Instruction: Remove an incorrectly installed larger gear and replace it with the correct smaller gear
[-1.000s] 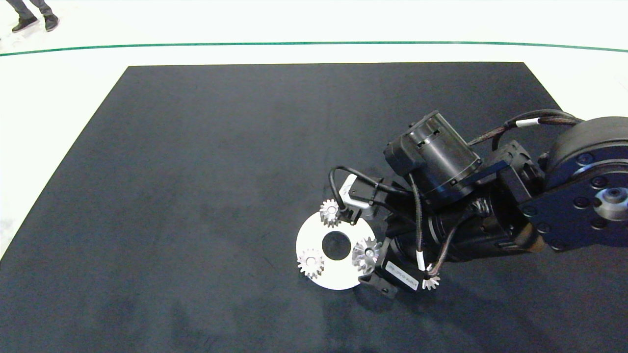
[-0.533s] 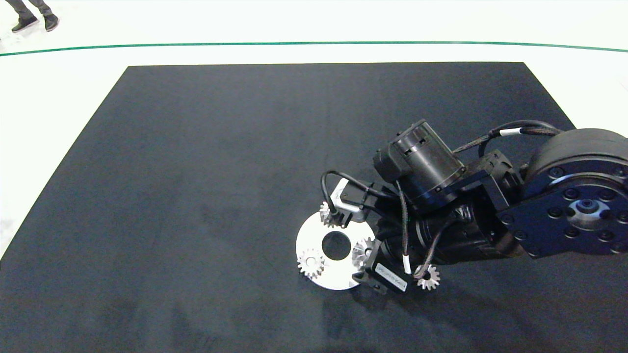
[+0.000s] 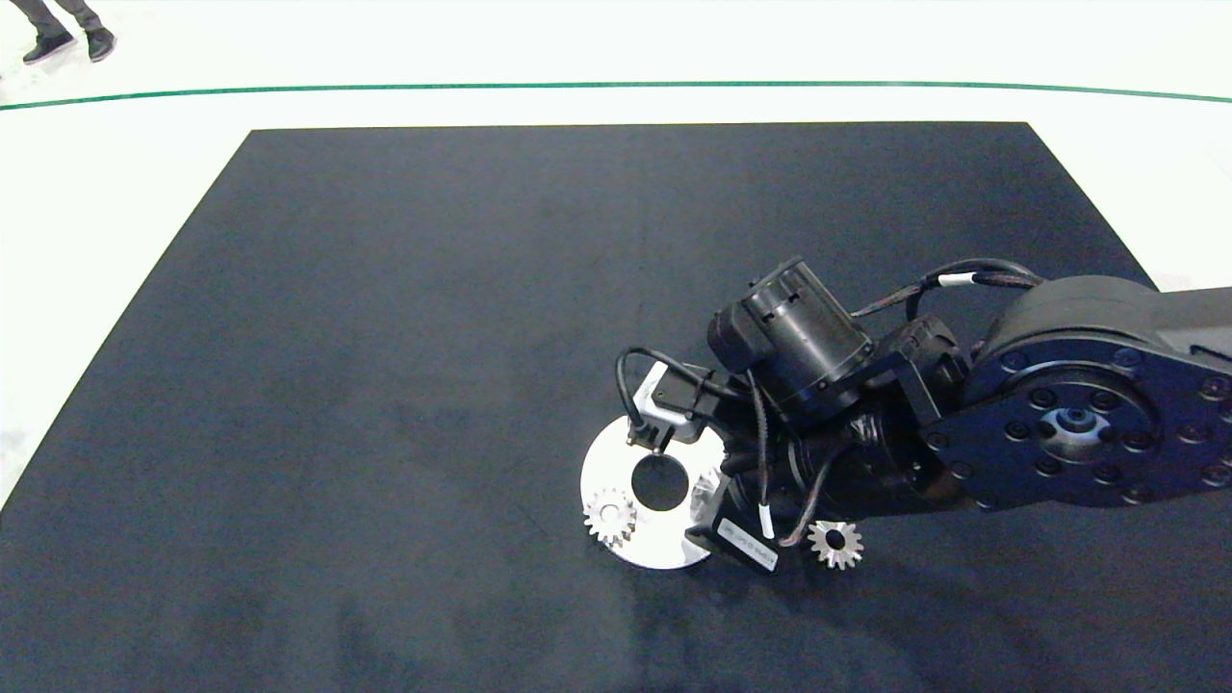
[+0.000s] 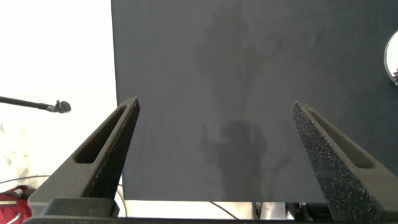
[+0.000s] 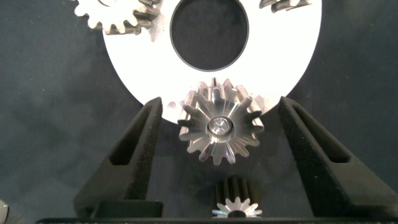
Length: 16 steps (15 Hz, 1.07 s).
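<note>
The larger gear [image 5: 221,127], silvery with long flaring teeth, sits on a peg at the rim of the white round plate [image 5: 286,56]. My right gripper [image 5: 221,102] is open, with one finger on each side of the gear and not touching it. In the head view the right gripper [image 3: 707,486] covers most of that gear at the plate's [image 3: 602,462] right edge. The smaller gear [image 3: 834,544] lies flat on the black mat just right of the gripper. The left gripper [image 4: 214,104] hangs open over the mat's edge with nothing between its fingers.
A compact blunt-toothed gear [image 3: 609,517] stands on the plate's near-left rim, and a second compact gear [image 5: 286,3] shows at its far rim. The plate has a round centre hole [image 3: 659,483]. A small toothed shape [image 5: 235,202] near the right gripper's base is unclear. A person's shoes [image 3: 67,43] are beyond the table.
The right arm has come down and shifted left, bringing its open fingers around the larger gear. Its wrist camera now covers the far compact gear in the head view.
</note>
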Each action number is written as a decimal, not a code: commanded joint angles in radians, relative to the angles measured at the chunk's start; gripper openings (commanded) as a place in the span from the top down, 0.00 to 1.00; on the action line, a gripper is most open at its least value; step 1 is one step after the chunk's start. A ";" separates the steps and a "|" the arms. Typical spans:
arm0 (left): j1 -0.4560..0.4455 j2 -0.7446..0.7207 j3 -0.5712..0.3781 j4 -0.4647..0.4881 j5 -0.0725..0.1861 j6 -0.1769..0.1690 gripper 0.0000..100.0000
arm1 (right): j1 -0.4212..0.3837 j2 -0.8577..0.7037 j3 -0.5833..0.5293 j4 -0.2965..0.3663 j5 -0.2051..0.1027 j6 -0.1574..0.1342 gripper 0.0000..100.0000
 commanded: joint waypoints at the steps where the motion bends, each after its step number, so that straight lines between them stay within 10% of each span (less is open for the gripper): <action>1: 0.000 -0.006 0.000 0.005 0.001 0.003 0.00 | 0.000 0.002 0.006 0.004 -0.005 -0.003 0.33; 16: 0.000 -0.030 0.000 0.005 0.001 0.014 0.00 | -0.009 -0.004 0.061 0.003 -0.006 -0.003 0.63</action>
